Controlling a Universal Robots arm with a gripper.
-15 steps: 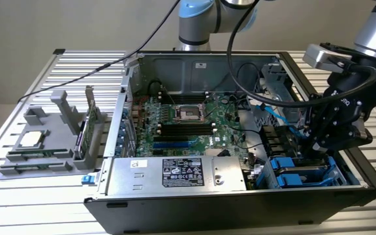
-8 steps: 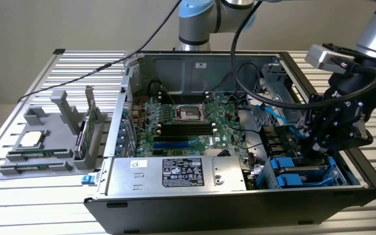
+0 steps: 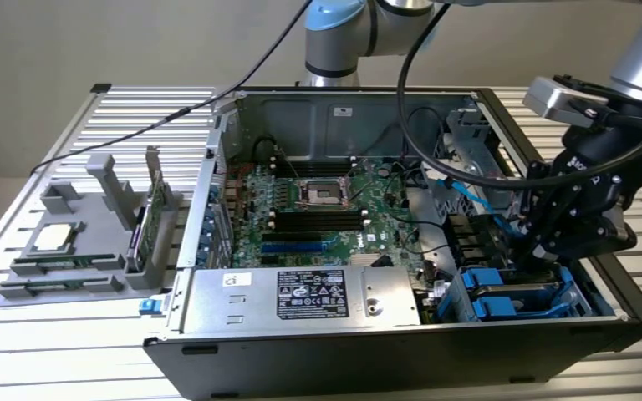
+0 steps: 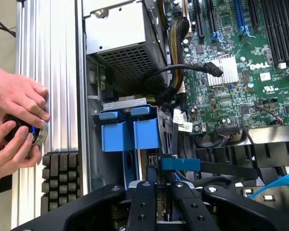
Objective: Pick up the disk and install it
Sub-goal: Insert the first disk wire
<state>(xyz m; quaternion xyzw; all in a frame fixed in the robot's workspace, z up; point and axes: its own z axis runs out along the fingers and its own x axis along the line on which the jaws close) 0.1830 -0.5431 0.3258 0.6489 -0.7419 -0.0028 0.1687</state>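
Pretty far along, by the look of it. Found the disk [image 3: 511, 292] down in the drive bay [image 3: 580, 288] at the exterior view's right end of the computer case [image 3: 388, 368], blue bracket and all. So, picked up and brought to its slot. Couldn't tell whether fully seated.

Saw the gripper [image 3: 535, 261] low in that bay, right on the disk. Had its fingers [image 4: 144, 202] drawn close together, clamped on the near edge of the blue bracket as far as could be made out from the wrist view. Not done yet, at a guess: pushing it home and letting go.

Tight spot, though. Noticed blue cables [image 3: 466, 196] and a black loop of cable [image 3: 433, 159] draped just beside the bay, plus the silver power supply [image 3: 298, 296] next door and the motherboard [image 3: 310, 225] near. Well apart, on the exterior view's left: a grey parts holder [image 3: 76, 251] with a small square chip [image 3: 56, 236]. Also spotted a person's hands [image 4: 14, 103] on a round knob [image 4: 37, 132] by the slatted table [image 4: 53, 72].
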